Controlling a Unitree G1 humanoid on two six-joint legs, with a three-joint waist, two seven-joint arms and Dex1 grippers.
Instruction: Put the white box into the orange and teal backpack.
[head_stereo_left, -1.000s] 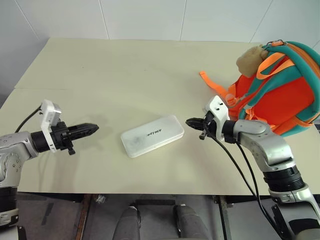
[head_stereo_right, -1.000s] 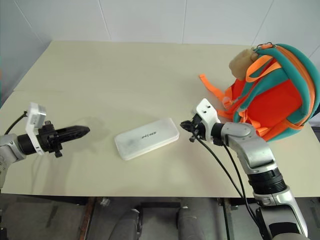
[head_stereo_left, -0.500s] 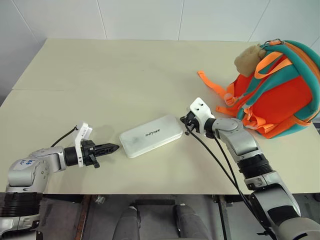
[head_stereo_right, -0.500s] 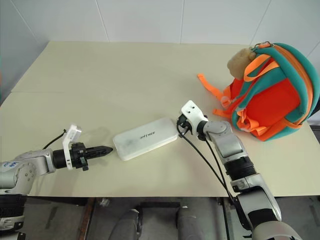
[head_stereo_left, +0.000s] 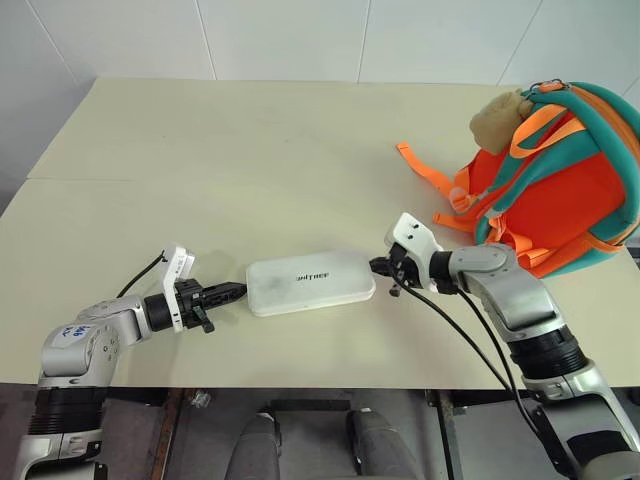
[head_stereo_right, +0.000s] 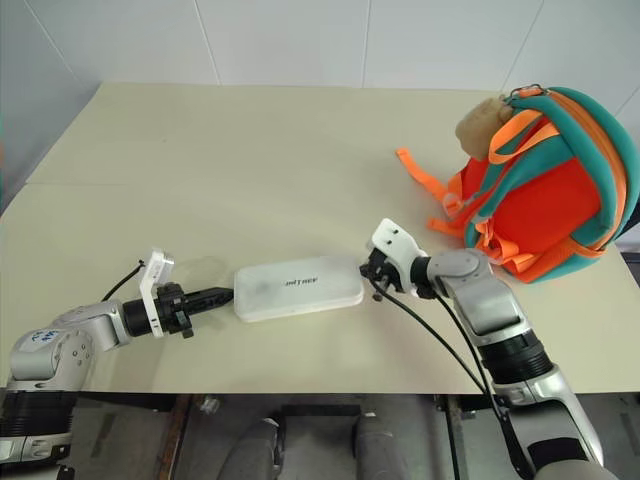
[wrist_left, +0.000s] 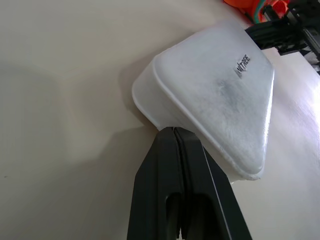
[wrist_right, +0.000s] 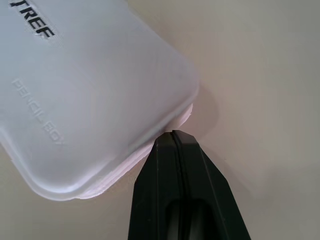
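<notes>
Closed grippers pinch the box end to end
Flat white box (head_stereo_left: 310, 282), rounded corners, dark lettering; left gripper (head_stereo_left: 236, 291) and right gripper (head_stereo_left: 378, 265) both shut, holding nothing, tips pressed against its ends.

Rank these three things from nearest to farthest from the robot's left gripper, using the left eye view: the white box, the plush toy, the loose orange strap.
1. The white box, right at the tips of the left gripper.
2. The loose orange strap, lying across the table beside the backpack.
3. The plush toy, at the backpack's top, far right.
</notes>
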